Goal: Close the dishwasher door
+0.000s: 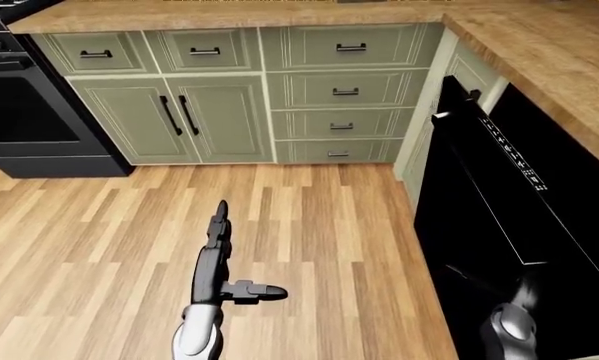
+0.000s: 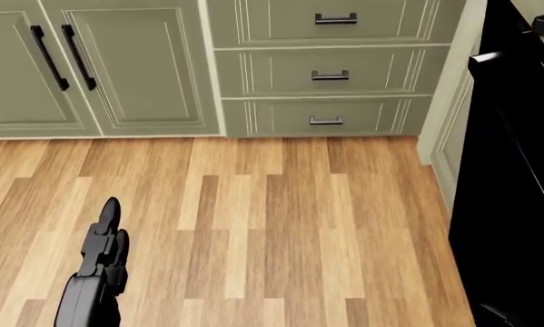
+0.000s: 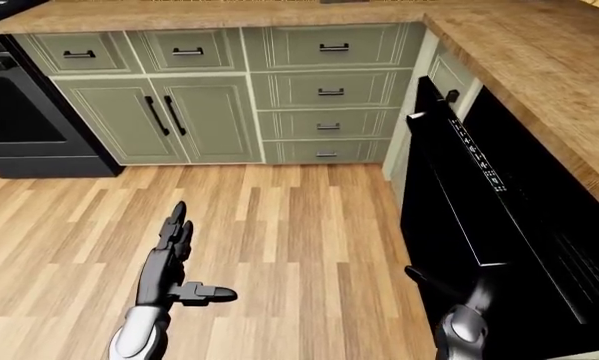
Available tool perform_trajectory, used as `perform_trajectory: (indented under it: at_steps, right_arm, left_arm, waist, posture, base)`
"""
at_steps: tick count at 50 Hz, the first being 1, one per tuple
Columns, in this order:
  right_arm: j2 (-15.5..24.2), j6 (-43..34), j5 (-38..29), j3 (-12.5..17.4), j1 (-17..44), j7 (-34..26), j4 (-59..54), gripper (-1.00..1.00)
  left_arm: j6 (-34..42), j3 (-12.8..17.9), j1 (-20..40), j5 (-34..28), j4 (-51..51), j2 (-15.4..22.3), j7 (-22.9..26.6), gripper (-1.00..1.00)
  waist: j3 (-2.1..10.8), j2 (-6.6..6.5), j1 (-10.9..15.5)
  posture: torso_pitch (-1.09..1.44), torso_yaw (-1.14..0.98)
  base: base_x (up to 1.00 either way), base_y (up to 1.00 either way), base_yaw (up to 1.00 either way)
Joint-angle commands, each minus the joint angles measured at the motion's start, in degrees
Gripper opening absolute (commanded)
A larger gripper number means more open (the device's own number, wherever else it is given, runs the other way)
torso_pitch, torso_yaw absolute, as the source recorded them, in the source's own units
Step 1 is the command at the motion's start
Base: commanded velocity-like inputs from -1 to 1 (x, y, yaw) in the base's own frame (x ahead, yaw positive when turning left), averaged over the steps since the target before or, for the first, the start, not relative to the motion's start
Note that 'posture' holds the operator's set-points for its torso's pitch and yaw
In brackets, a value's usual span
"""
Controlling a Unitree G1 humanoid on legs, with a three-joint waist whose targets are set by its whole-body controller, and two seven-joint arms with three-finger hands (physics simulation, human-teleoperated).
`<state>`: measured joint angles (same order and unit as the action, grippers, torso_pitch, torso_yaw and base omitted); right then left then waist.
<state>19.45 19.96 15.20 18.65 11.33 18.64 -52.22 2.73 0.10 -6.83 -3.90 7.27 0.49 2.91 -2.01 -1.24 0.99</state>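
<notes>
The black dishwasher door (image 3: 449, 202) stands partly open at the right of the eye views, tilted out from under the wooden counter, its control strip (image 3: 476, 154) facing up. My right hand (image 3: 471, 296) rests against the door's dark outer face near the bottom right, fingers spread and hard to make out against the black. My left hand (image 1: 219, 229) is open, fingers straight and thumb out, held over the floor well left of the door. In the head view the door (image 2: 517, 170) fills the right edge.
Green cabinets and drawers (image 1: 344, 91) line the top of the views under a wooden counter (image 1: 539, 52). A black oven (image 1: 24, 112) stands at the left. Wood plank floor (image 1: 309, 225) lies between my left hand and the door.
</notes>
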Motion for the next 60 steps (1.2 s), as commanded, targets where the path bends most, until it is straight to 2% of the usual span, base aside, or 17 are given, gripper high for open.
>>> perform_trajectory:
  at_steps: [1, 4, 14, 18, 33, 60]
  right_arm:
    - [3.88, 7.44, 0.33, 3.15, 3.18, 4.57, 2.7, 1.0]
    - [4.95, 7.88, 0.85, 2.84, 4.37, 4.34, 0.25, 1.0]
    - [7.5, 4.28, 1.39, 3.8, 4.98, 5.69, 2.24, 1.0]
    - [8.92, 5.09, 2.71, 4.36, 6.03, 4.32, -1.04, 1.0]
    - [13.27, 7.27, 5.16, 3.05, 11.21, 2.28, -12.58, 1.0]
    - [19.57, 1.72, 7.61, 4.94, 10.95, 4.5, -10.72, 1.0]
  left_arm:
    - [-1.75, 0.11, 0.67, 0.05, 2.41, 0.12, -0.1, 1.0]
    - [-1.74, 0.22, 0.76, 0.09, 2.35, 0.12, -0.15, 1.0]
    - [-2.05, -0.08, 0.55, -0.11, 2.21, 0.05, -0.26, 1.0]
    - [-2.18, -0.14, 0.64, -0.14, 1.96, 0.03, -0.33, 1.0]
    - [-2.16, -0.11, 0.93, -0.12, 1.66, 0.06, -0.38, 1.0]
    - [-1.9, -0.11, 0.83, -0.16, 2.14, 0.04, -0.46, 1.0]
  waist:
    - [1.55, 1.41, -0.33]
    - [1.61, 1.5, -0.41]
    - [1.52, 1.58, -0.23]
    - [1.53, 1.52, -0.27]
    - [1.74, 1.64, -0.35]
    - [1.97, 1.85, 0.21]
  posture:
    - [0.0, 0.0]
    - [0.0, 0.0]
    - [0.0, 0.0]
    - [0.0, 0.0]
    - [0.0, 0.0]
    - [0.0, 0.0]
  base:
    - [0.0, 0.0, 0.0]
    - [0.0, 0.0, 0.0]
    - [0.0, 0.0, 0.0]
    - [0.0, 0.0, 0.0]
    - [0.0, 0.0, 0.0]
    - [0.0, 0.0, 0.0]
